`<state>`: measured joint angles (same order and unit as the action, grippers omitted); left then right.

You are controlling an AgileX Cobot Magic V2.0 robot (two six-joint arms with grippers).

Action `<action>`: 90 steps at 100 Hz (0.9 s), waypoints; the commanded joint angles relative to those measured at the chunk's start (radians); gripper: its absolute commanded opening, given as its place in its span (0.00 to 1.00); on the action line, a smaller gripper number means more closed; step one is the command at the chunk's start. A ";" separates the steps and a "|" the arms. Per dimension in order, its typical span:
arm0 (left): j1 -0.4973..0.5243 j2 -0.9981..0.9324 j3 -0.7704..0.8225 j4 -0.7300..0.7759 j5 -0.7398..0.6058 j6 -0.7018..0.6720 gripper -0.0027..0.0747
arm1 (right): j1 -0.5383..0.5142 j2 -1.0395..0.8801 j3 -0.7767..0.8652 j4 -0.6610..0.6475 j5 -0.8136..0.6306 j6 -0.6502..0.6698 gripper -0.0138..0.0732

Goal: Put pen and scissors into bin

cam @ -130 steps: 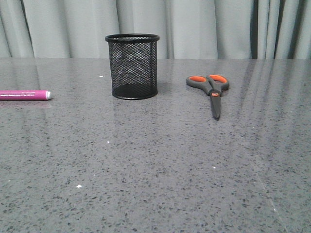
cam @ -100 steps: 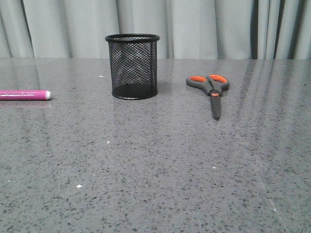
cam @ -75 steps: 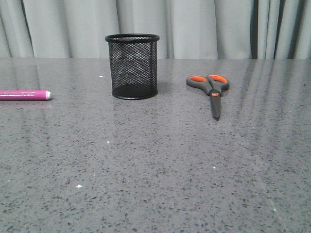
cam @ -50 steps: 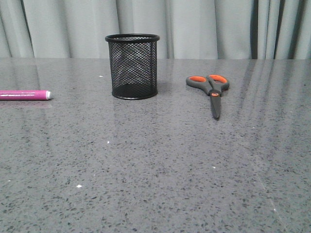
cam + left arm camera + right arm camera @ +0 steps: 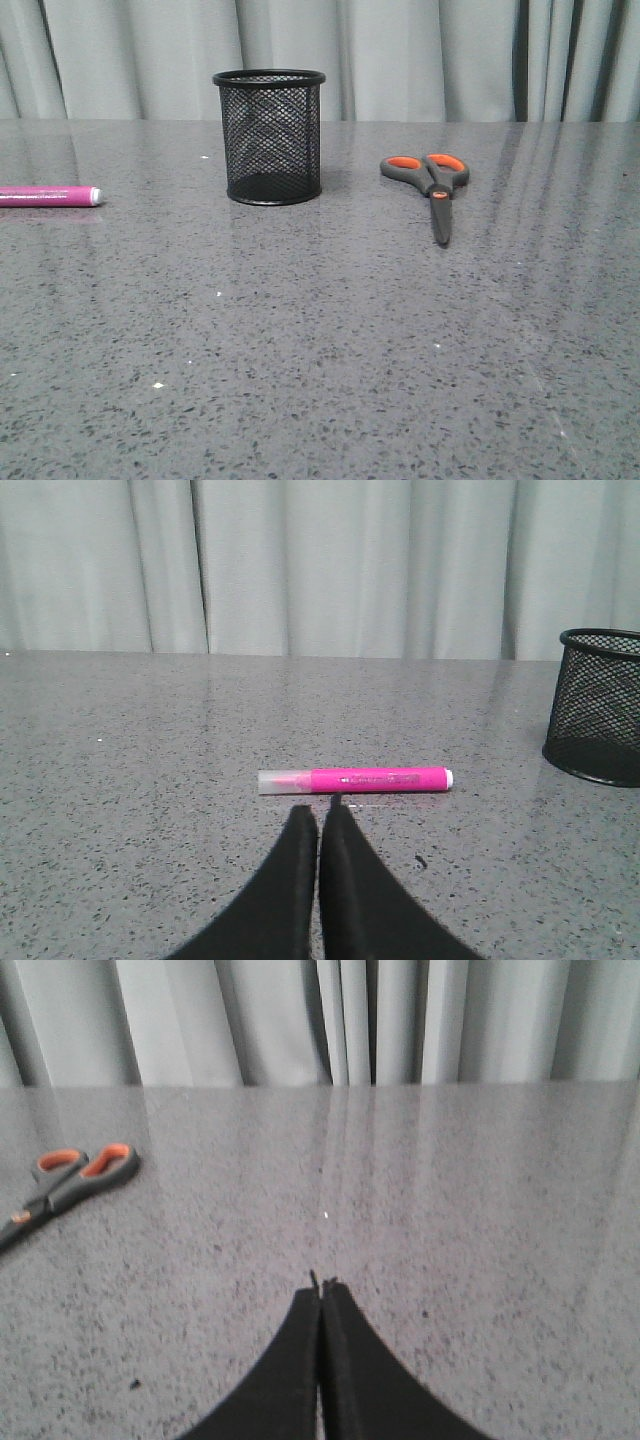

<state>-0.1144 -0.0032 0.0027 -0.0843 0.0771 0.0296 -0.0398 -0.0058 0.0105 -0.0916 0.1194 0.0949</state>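
Observation:
The black mesh bin stands upright on the table, back centre; it also shows in the left wrist view. The pink pen lies flat at the far left, and in the left wrist view it lies crosswise just beyond my left gripper, which is shut and empty. The scissors lie closed to the right of the bin, handles away from me; they also show in the right wrist view. My right gripper is shut and empty, well to the side of the scissors. Neither gripper shows in the front view.
The grey speckled table reaches back to a grey curtain. Small white specks lie on the surface.
The front view has shifted slightly: bin, pen and scissors all sit a few pixels further left. The objects have not moved relative to each other.

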 commanded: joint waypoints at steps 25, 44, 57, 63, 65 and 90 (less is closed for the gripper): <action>-0.007 -0.027 0.021 -0.051 -0.100 -0.007 0.01 | -0.007 -0.023 0.016 0.052 -0.136 0.005 0.08; -0.007 -0.027 0.021 -0.354 -0.125 -0.007 0.01 | -0.007 -0.023 0.016 0.276 -0.185 0.005 0.08; -0.007 -0.027 0.021 -0.576 -0.144 -0.007 0.01 | -0.007 -0.023 0.016 0.413 -0.213 0.005 0.08; -0.007 -0.027 0.017 -0.650 -0.148 -0.007 0.01 | -0.007 -0.023 0.016 0.474 -0.215 0.005 0.08; -0.007 -0.027 0.017 -0.670 -0.150 -0.007 0.01 | -0.007 -0.023 0.014 0.491 -0.215 0.005 0.08; -0.007 -0.023 -0.047 -0.702 -0.135 -0.007 0.01 | -0.007 -0.013 -0.063 0.495 -0.109 0.004 0.08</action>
<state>-0.1144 -0.0032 -0.0010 -0.7850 -0.0090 0.0296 -0.0398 -0.0058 0.0060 0.4056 0.0200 0.1008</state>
